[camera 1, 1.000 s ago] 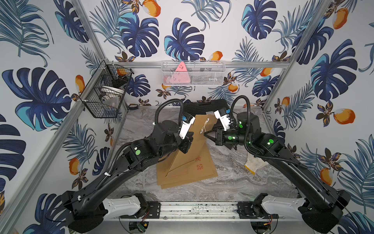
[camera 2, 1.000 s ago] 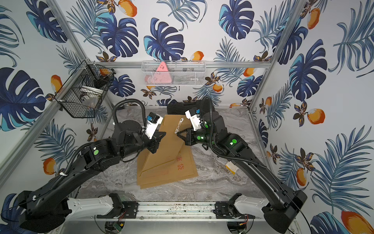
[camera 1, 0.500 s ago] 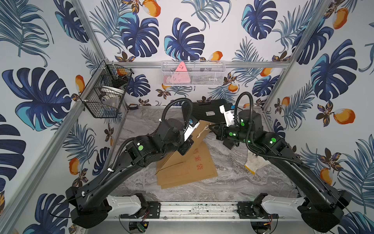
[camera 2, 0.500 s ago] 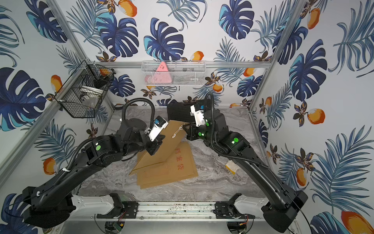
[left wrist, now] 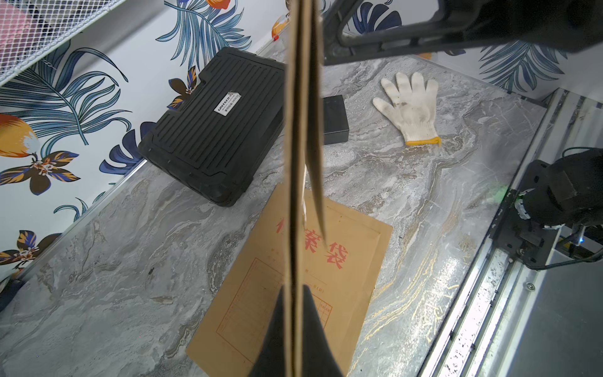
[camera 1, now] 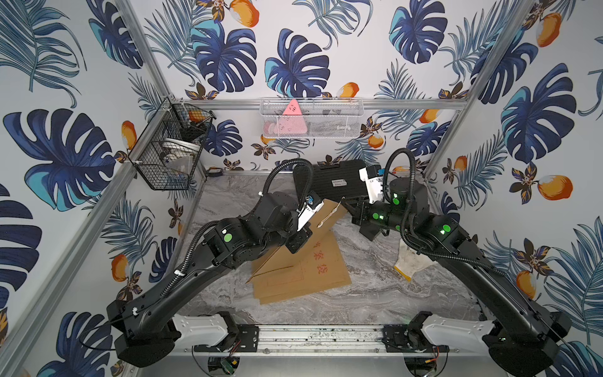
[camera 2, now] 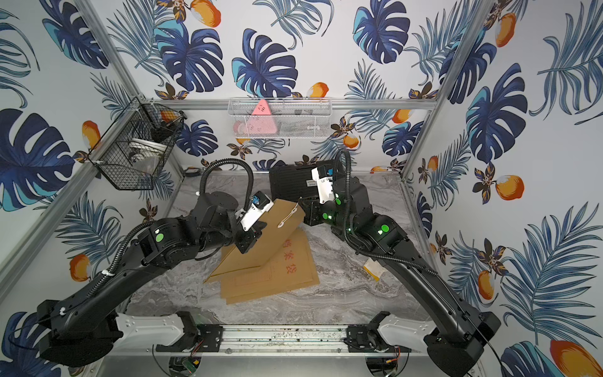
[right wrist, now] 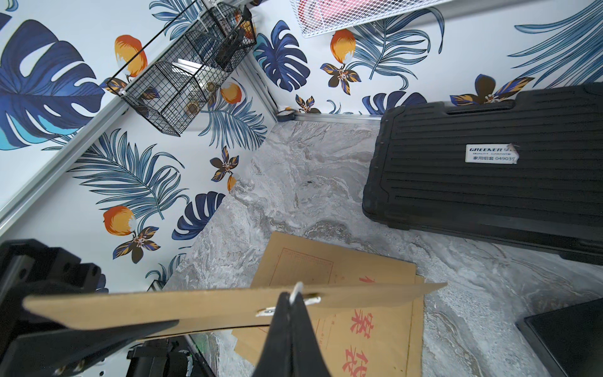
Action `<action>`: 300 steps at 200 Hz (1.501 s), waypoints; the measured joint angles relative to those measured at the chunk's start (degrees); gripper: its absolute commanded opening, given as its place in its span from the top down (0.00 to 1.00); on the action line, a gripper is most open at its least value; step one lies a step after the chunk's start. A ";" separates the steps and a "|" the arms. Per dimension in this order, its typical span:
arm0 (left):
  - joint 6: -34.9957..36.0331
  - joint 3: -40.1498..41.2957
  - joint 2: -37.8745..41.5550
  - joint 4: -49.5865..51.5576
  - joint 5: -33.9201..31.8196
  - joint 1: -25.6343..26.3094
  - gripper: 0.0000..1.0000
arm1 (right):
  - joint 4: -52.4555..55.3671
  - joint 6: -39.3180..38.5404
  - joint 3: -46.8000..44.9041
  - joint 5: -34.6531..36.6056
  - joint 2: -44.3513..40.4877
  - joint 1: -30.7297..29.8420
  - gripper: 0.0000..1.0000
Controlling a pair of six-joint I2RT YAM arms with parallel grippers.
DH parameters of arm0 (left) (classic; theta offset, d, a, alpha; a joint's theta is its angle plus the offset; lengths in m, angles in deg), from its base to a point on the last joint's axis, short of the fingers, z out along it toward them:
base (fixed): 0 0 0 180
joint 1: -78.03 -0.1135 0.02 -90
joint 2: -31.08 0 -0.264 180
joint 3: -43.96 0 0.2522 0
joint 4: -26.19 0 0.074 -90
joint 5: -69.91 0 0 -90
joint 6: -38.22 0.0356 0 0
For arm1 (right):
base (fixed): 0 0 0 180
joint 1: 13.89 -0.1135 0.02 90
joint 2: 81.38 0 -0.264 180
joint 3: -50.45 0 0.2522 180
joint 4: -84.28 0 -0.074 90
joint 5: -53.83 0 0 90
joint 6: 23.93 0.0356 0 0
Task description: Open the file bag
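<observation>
Bag [camera 1: 326, 215]: thin kraft card, so judge it light and stiffish. It bows, and it creases if you squeeze or twist hard. The surface looks dry, not slick. It's off the table and tilted, just in front of the case [camera 1: 336, 182], with its high corner nearest the case. The low end drops toward the stack [camera 1: 303, 277] of flat bags further out from the case. Can't tell if that end touches.

Hold it by an edge with a flat pinch, clear of the flap [left wrist: 317, 182]. In the left wrist view that's the thin leaf splitting off the main sheets.

String [camera 2: 288, 217]: thin and limp, likely to slip or snap if you jerk it. Take it close to the card and draw it gently.

Left arm [camera 1: 228, 238] comes in from the table side opposite the case, elbow bent. Its wrist is rolled so the bag sits edge-on to its camera. Right arm [camera 1: 443, 231] crosses in front of the case, wrist high.

Left gripper [left wrist: 295, 287] is clamped on the bag's edge. Right gripper [right wrist: 292, 295] is pinched closed on the string at the flap edge, at the corner nearest the case.
</observation>
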State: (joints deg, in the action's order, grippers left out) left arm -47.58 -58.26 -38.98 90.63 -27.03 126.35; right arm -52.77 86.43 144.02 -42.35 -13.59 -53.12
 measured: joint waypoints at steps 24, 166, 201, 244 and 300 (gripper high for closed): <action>0.00 0.13 0.31 0.00 0.83 0.00 1.00 | -0.07 0.02 -0.20 1.16 -0.26 0.35 1.00; -0.04 0.66 0.68 0.04 1.46 0.04 1.00 | 3.91 1.68 0.15 6.93 0.09 2.54 1.00; -0.09 0.72 0.85 0.04 1.68 0.04 1.00 | 4.35 2.73 0.13 7.17 0.17 3.26 1.00; -0.87 1.55 1.64 -0.13 1.84 0.04 1.00 | 6.38 3.17 -0.11 7.34 0.20 4.24 1.00; -2.21 3.30 3.56 -1.18 2.49 0.04 1.00 | 7.30 4.09 -1.18 7.10 -0.09 6.05 1.00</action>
State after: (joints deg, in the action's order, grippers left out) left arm -49.78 -54.96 -35.42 89.45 -24.53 126.39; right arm -45.47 90.51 142.84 -35.24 -13.68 -47.06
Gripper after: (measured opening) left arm 0.067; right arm 0.050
